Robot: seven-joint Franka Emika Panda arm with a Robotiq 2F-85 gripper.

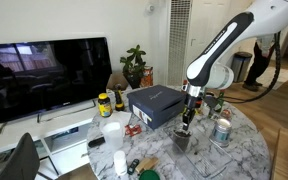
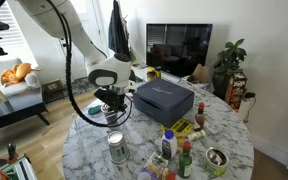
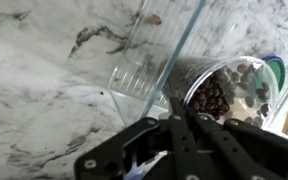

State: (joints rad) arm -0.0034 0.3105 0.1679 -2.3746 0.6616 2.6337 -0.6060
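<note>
Closest to the wrist camera is the claw, its two dark fingers drawn tight together so that no gap shows. The thin rim of a jar is pinched between them. It points down at a slight tilt, which keeps the fingertips aimed at the things beneath.

Just past the tips stands a clear container on the marble counter. Its see-through walls let the veined stone show, and it looks empty apart from a small reddish speck near the far rim. Held in the claw is the jar of dark brown pieces, perhaps beans or nuts. The jar is open at the top, so its contents are plain to see and easy to reach from above.

In an exterior view the claw hangs just above the clear container, with the jar in its grip. The container probably sits on bare stone so the arm has room to come down.

A dark blue box fills the middle of the counter, with bottles scattered around it and the claw close by. A television and a potted plant stand behind.
</note>
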